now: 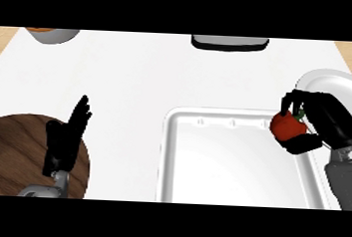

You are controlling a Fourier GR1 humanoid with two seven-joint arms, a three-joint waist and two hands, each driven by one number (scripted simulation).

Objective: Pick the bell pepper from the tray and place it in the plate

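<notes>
A red bell pepper (284, 126) with a green stem is held in my right hand (327, 122), whose fingers and thumb curl round it. The pepper hangs over the far right corner of the white tray (207, 156). Just beyond it, at the right edge, lies the white plate (335, 82), partly hidden by my right hand. My left hand (66, 135) rests open at the lower left, fingers straight and pointing up, over a dark wooden round board (15, 153).
A grey bowl with something orange in it (51, 34) sits at the far left. A white and black object (230, 42) stands at the far middle. The white counter (137, 74) spreads between them.
</notes>
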